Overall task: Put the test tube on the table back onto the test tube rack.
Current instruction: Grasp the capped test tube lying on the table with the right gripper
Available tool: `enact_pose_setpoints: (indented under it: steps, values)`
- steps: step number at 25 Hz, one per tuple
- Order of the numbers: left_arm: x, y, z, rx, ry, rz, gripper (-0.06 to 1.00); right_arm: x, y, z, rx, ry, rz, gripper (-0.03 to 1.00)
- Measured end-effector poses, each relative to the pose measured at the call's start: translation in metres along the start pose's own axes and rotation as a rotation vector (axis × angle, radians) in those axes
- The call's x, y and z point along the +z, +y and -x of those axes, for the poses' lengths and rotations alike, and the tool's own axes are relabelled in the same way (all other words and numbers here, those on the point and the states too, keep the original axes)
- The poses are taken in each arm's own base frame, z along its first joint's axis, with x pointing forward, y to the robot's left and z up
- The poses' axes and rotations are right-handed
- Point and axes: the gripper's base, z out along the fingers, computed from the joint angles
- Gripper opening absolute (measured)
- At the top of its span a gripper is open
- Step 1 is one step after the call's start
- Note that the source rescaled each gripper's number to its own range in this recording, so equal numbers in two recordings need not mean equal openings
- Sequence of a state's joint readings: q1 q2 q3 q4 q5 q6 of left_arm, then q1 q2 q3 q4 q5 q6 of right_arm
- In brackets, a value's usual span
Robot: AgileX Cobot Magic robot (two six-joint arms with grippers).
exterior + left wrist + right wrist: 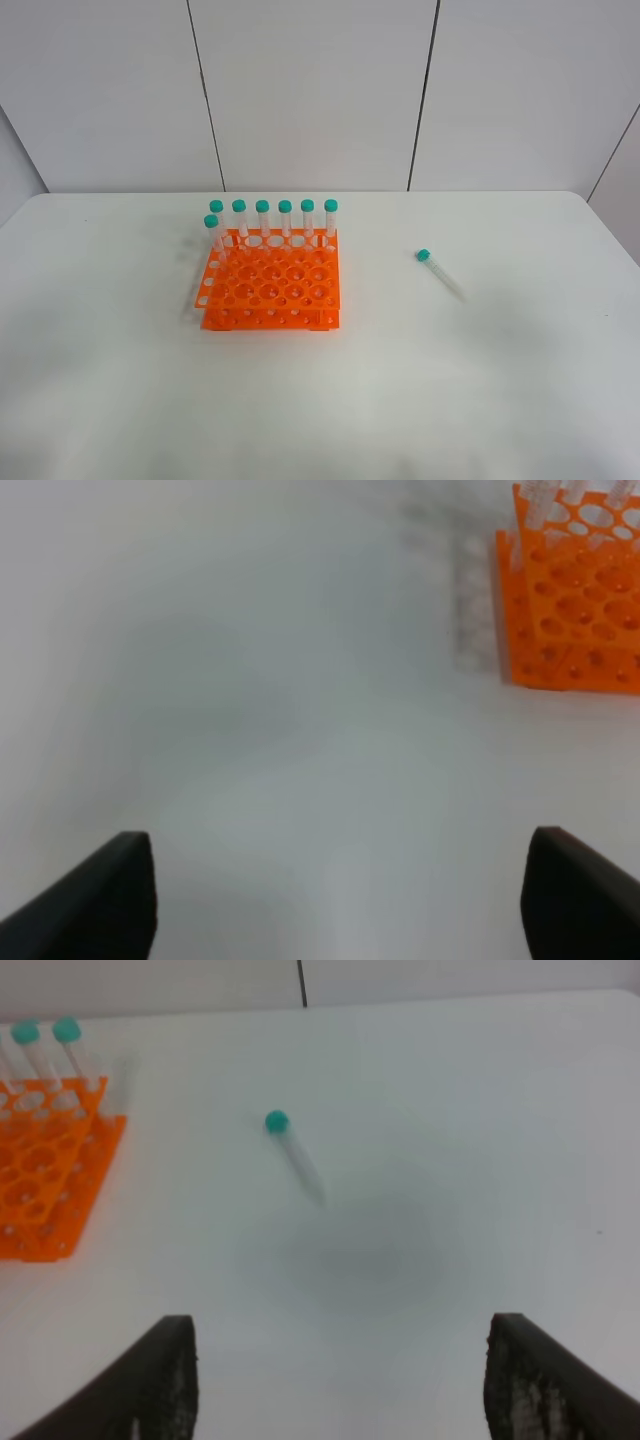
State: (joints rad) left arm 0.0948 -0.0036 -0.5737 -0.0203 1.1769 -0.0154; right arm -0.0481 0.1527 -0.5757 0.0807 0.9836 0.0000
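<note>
A slim clear test tube point(438, 271) with a teal cap lies flat on the white table point(500, 380), right of the orange test tube rack point(270, 285). The rack holds several upright teal-capped tubes point(285, 215) along its back row and left side. In the right wrist view the lying tube point(295, 1152) is ahead of my open right gripper point(340, 1385), with the rack point(45, 1185) off to one side. My left gripper point(340, 900) is open and empty above bare table, with the rack's corner point(570, 600) ahead of it. Neither gripper shows in the high view.
A white panelled wall point(320, 90) stands behind the table's back edge. The table's back right corner point(590, 205) is well away from the lying tube.
</note>
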Motion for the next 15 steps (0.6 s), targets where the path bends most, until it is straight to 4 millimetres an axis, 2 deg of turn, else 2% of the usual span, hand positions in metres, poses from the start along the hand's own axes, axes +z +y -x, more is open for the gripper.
enact_pose_setpoints:
  steps: [4,8,15]
  values:
    - [0.000,0.000,0.000,0.000,0.000,0.000,1.00,0.013,0.001,0.035,-0.025,0.042,-0.001,1.00]
    - [0.000,0.000,0.000,0.000,0.000,0.000,1.00,0.035,0.001,0.071,-0.030,0.079,-0.001,1.00]
    - [0.000,0.000,0.000,0.000,0.000,0.000,1.00,0.099,-0.002,0.118,-0.130,0.185,0.002,1.00]
